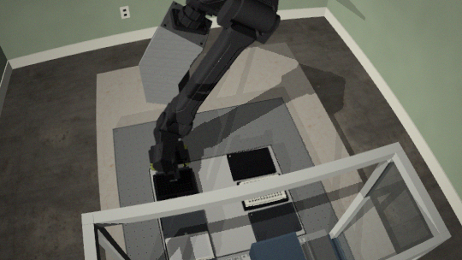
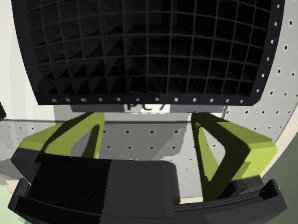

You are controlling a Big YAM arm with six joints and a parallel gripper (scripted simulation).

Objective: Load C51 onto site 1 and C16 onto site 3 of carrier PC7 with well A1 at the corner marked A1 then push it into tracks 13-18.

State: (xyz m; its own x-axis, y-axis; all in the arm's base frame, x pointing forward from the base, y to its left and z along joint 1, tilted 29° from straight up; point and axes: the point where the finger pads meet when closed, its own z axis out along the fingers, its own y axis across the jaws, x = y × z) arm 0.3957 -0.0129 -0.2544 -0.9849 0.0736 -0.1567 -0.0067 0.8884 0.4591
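Observation:
A black block with a coarse grid of large wells, which looks like the deep-well block C51 [image 1: 175, 186], lies flat at the left of the grey deck. It fills the upper part of the wrist view [image 2: 147, 30], with a small white label [image 2: 147, 107] on the side facing me that reads PC7. My gripper [image 1: 172, 175] hangs low over the block's edge nearest the arm. Its yellow-green fingers are open and empty, just short of the labelled side. I cannot tell whether they touch it.
To the right lie in a row a black plate [image 1: 251, 163], a white plate [image 1: 264, 197] and a dark site [image 1: 274, 223]. A white frame bar [image 1: 257, 189] crosses in front. A blue part [image 1: 278, 246] sits at the bottom edge.

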